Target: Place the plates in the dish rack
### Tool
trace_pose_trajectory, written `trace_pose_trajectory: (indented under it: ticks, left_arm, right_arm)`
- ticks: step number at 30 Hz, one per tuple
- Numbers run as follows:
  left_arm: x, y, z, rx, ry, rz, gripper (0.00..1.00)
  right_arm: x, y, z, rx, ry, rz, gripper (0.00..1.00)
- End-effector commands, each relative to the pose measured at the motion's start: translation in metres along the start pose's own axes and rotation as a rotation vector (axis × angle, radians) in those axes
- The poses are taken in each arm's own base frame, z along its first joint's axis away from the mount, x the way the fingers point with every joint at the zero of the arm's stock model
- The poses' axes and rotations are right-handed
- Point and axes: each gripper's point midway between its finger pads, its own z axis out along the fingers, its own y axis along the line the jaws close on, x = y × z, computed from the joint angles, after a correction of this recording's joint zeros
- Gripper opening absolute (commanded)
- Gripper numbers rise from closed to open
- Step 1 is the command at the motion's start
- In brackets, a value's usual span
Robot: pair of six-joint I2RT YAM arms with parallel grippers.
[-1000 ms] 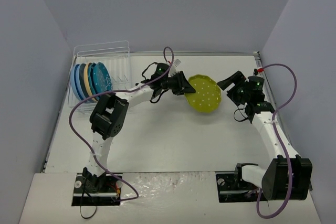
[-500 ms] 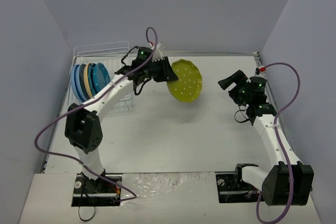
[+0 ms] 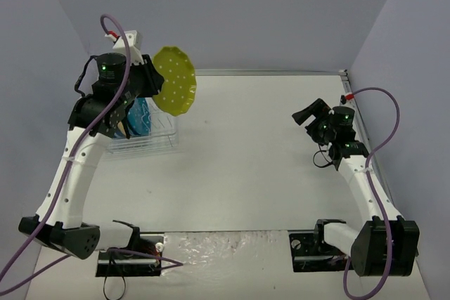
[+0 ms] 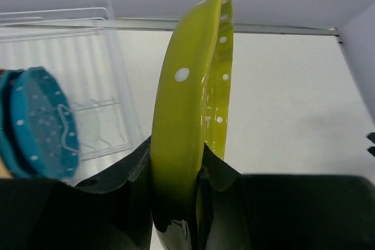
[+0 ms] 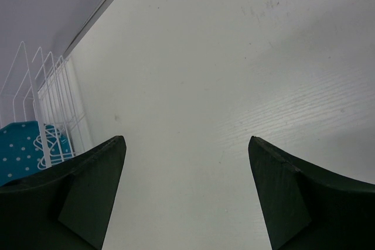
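My left gripper is shut on the lime green dotted plate and holds it upright on edge in the air, above the right end of the white wire dish rack. In the left wrist view the plate is clamped between my jaws, with the rack behind and to the left. A teal dotted plate stands in the rack's slots; it also shows in the left wrist view. The other plates are hidden behind my left arm. My right gripper is open and empty over the right of the table.
The rack sits in the table's back left corner against the grey walls. In the right wrist view the rack and a teal plate show far off at the left. A purple cable loops off each arm.
My left arm has swung left and risen, carrying the lime green plate from over the table's middle to above the rack. My right arm has barely moved.
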Motion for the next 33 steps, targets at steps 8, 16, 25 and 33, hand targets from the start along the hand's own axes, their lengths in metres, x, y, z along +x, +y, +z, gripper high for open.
trace_pose_trajectory:
  ticks: [8,16,25,33]
  left_arm:
    - [-0.053,0.079,-0.021,-0.375,-0.247,0.134,0.00]
    - [-0.048,0.115,0.005,-0.504,-0.246,0.166,0.00]
    - [-0.047,0.141,0.028,-0.575,-0.234,0.218,0.00]
    - [-0.038,0.153,0.052,-0.598,-0.204,0.240,0.00]
  right_arm:
    - [-0.011,0.013,0.000,-0.063,-0.055,-0.027,0.81]
    - [-0.008,0.011,0.002,-0.059,-0.049,-0.024,0.81]
    - [-0.005,0.007,0.004,-0.054,-0.045,-0.019,0.81]
    - [-0.004,0.007,0.003,-0.058,-0.046,-0.015,0.81]
